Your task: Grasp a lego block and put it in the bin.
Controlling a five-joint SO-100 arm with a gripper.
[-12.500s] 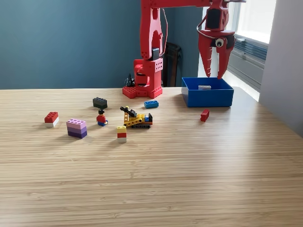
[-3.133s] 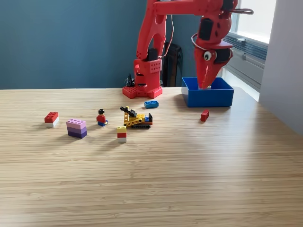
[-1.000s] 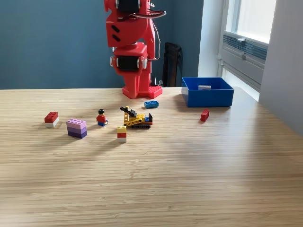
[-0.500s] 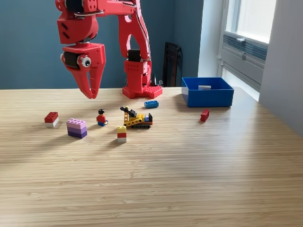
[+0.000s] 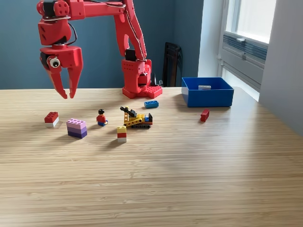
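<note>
Wooden table (image 5: 189, 179) holds scattered lego bricks while the red gripper (image 5: 67, 95) hangs empty, jaws slightly parted, above the red-and-white brick (image 5: 51, 118), far from the blue bin (image 5: 208, 97).

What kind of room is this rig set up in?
Probably an office or home workroom, not a lab: a wooden table by a window, teal wall, with toy bricks scattered before the arm's gripper and blue bin.

Quick count: one blue bin (image 5: 207, 97) with one grey piece (image 5: 204, 87) in it. Loose on the surface (image 5: 189, 170): one red-and-white brick (image 5: 51, 118), one purple stack (image 5: 76, 127), one yellow-red-white stack (image 5: 121, 133), one blue brick (image 5: 151, 104), one red brick (image 5: 204, 115), one minifigure (image 5: 101, 117), one small yellow vehicle (image 5: 137, 118).
</note>
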